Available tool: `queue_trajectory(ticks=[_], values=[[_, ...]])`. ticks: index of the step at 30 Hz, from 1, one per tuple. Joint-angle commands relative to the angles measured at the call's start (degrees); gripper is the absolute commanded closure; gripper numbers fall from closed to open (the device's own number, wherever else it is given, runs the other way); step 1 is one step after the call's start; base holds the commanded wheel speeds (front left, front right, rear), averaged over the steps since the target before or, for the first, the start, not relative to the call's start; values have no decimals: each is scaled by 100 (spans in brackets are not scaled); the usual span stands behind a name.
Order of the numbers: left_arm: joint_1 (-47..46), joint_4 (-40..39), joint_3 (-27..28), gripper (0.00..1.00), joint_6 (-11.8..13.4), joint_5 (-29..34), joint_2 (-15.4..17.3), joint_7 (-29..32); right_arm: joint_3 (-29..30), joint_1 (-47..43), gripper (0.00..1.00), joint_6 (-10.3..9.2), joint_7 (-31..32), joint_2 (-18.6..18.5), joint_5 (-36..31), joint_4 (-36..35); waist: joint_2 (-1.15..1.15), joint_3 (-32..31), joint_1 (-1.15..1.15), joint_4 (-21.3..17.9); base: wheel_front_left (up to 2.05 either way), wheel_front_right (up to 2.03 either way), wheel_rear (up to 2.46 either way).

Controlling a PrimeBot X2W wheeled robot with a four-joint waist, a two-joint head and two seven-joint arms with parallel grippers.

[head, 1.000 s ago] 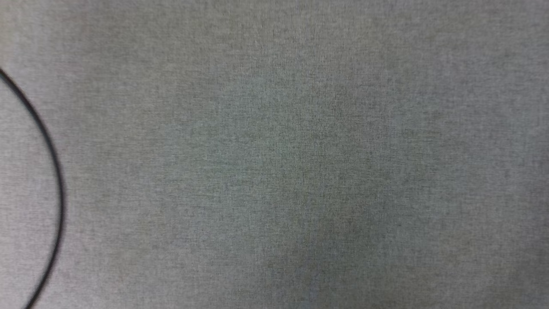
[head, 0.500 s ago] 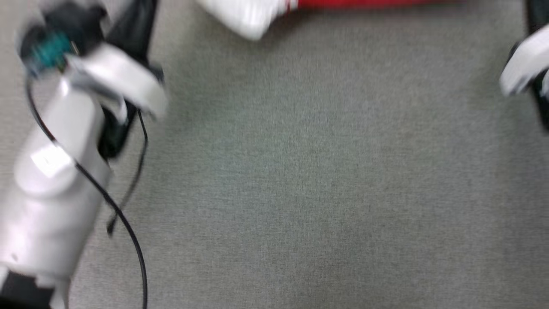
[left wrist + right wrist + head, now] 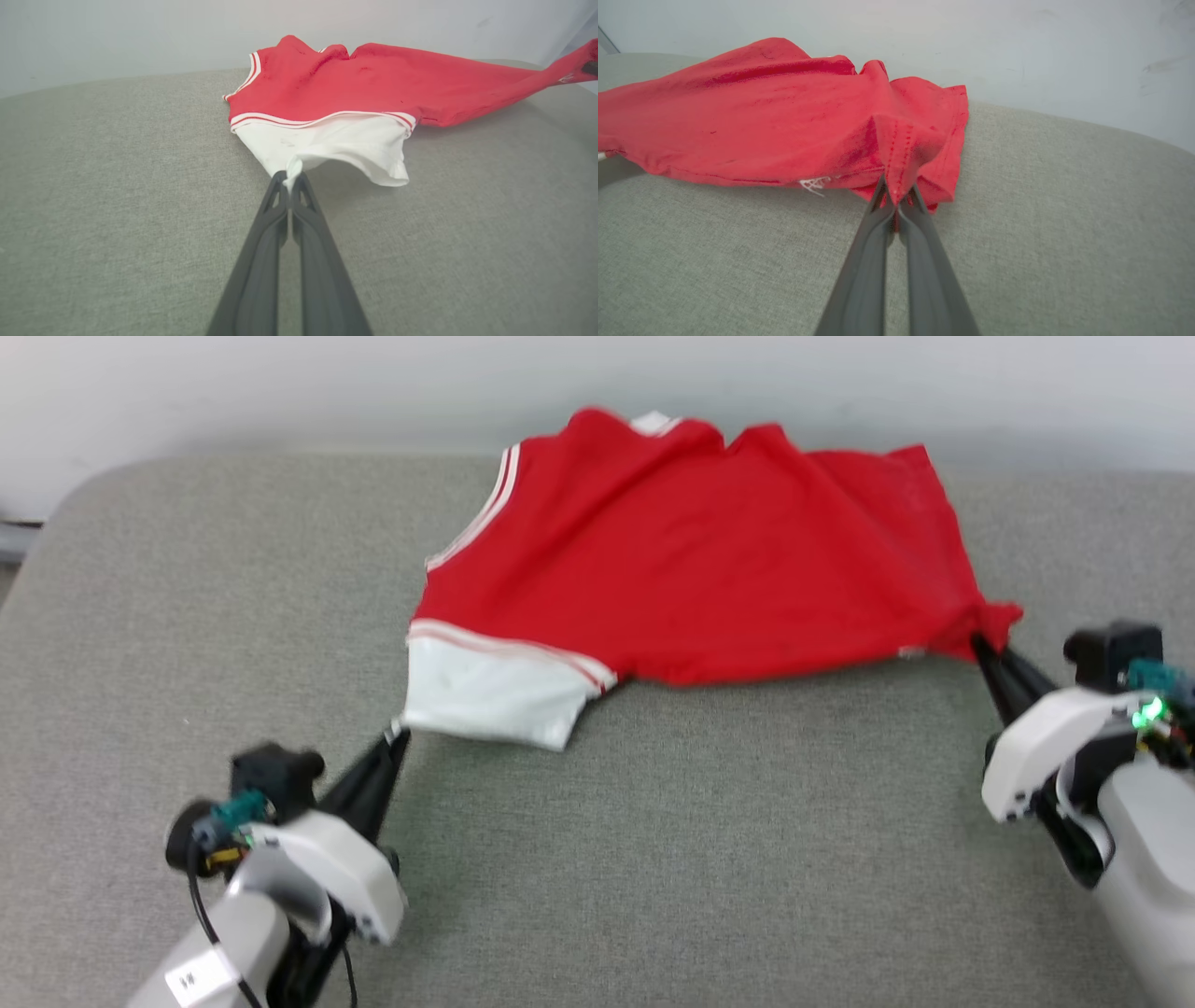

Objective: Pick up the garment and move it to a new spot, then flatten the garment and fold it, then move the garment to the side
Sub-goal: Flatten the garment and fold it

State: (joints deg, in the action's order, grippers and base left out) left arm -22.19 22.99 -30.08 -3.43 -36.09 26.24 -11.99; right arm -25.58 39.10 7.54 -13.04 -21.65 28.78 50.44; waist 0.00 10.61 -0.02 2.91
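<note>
left gripper [image 3: 396, 739]: jaws closed, pinching the edge of the white sleeve [image 3: 490, 695] of the garment [image 3: 700, 560]. In the left wrist view its fingers [image 3: 261, 261] meet at the tips with a small bunch of white cloth caught between them. The sleeve hem lifts off the worktop [image 3: 653, 859] around the pinch.

right gripper [image 3: 980, 642]: jaws closed, gripping a red hem corner at the garment's 4 o'clock end. In the right wrist view a stitched seam fold runs down into the tips, and the fabric tents up toward the pinch.

The garment lies on the grey fabric worktop, toward 12 o'clock in the head view, close to the far edge and the pale wall [image 3: 280, 383]. It is strung between the two grippers, with the left one at its 8 o'clock and the right one at its 4 o'clock. The near edge is pulled fairly straight, and the body is rumpled with folds fanning out from the right pinch. The upward face is plain red. Red-white striped trim [image 3: 509, 649] shows at the sleeve seam and again along the edge at 11 o'clock.

Labels:
- The white label [image 3: 191, 978] on the left forearm has a dark mark that is too small to read.
- The white stitching [image 3: 815, 184] on the hem beside the right gripper is not legible as text.
- A green light [image 3: 1150, 714] is lit on the right wrist.
</note>
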Motion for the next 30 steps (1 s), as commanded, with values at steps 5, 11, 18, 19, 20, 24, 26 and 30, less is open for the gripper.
queue_trajectory(ticks=[5,11,18,19,20,24,26,30], values=[[642,-513,-179,100,130,22,247,241,-135,-507,100,-11,120,-196,436,-63,0,-326,2,45,0,0,0],[1220,-979,-355,100,188,-36,515,568,-250,-1078,100,-11,265,-375,914,-197,0,-601,2,24,0,0,0],[1944,-1655,-565,100,214,-259,865,1163,-433,-1848,100,-11,608,-754,1623,-691,0,-944,2,-4,0,0,0],[2055,-1795,-612,100,170,-332,906,1265,-470,-1974,100,-11,671,-824,1736,-787,0,-988,2,0,0,0,0],[2170,-1922,-621,100,170,-424,941,1351,-493,-2108,100,-11,730,-893,1855,-876,0,-1035,2,5,0,0,0],[2574,-2464,-689,100,163,-761,1151,1734,-574,-2601,100,-11,948,-1234,2287,-1386,0,-1152,2,11,0,0,0],[2771,-2716,-716,100,201,-882,1261,1877,-609,-2853,100,-10,1057,-1394,2461,-1666,0,-1172,2,-5,0,0,0],[3111,-3085,-765,100,284,-1039,1445,2064,-609,-3397,100,-10,1236,-1743,2745,-2265,0,-1221,2,-33,0,0,0]])
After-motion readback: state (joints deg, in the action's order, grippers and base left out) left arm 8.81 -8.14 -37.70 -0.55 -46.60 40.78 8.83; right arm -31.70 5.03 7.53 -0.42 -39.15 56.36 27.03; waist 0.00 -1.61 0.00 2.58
